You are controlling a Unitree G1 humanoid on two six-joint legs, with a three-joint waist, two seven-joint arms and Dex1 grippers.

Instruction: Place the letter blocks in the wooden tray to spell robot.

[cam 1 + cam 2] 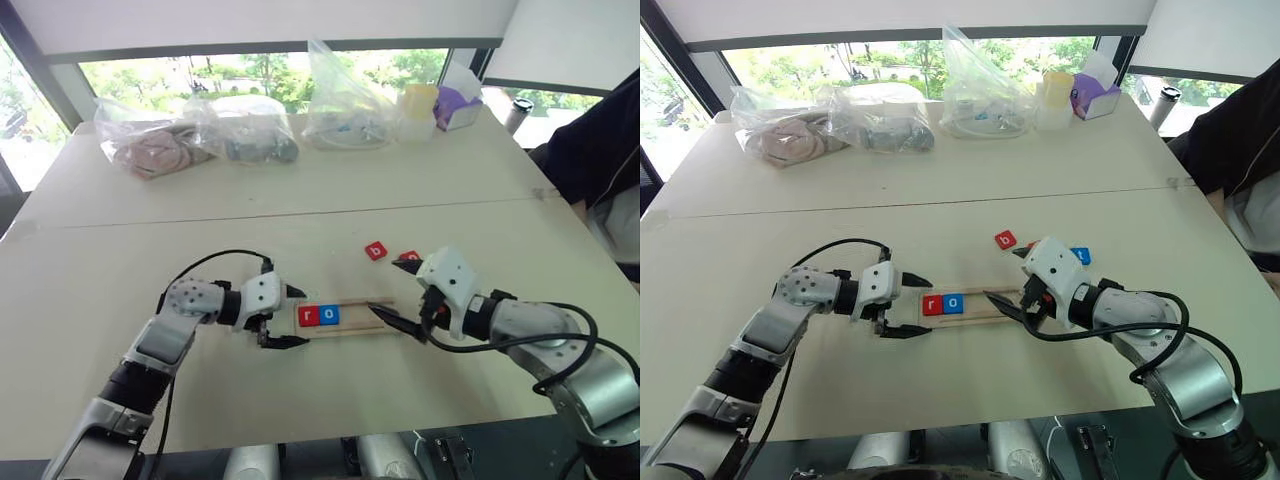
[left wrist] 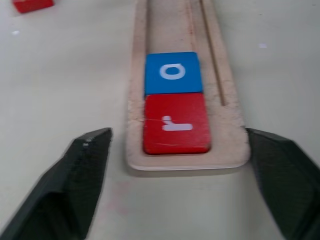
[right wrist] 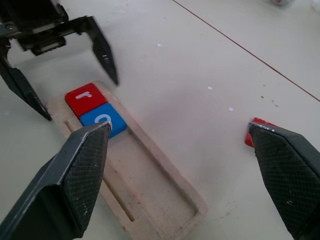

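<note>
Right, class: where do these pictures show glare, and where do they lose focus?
Left eye view: the windows behind the table glare bright. Left wrist view: the r block and tray look soft. Right wrist view: the near fingers blur.

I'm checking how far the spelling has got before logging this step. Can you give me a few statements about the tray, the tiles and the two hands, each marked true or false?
1. The wooden tray holds two tiles. True: the red r tile and the blue o tile sit side by side at its left end.
2. The red b tile is already in the tray. False: it lies on the table beyond the tray.
3. The left hand is open and holds nothing. True.
4. The right hand grips a tile. False: its fingers stand apart with nothing between them.
5. The r tile is blue. False: it is red.
</note>
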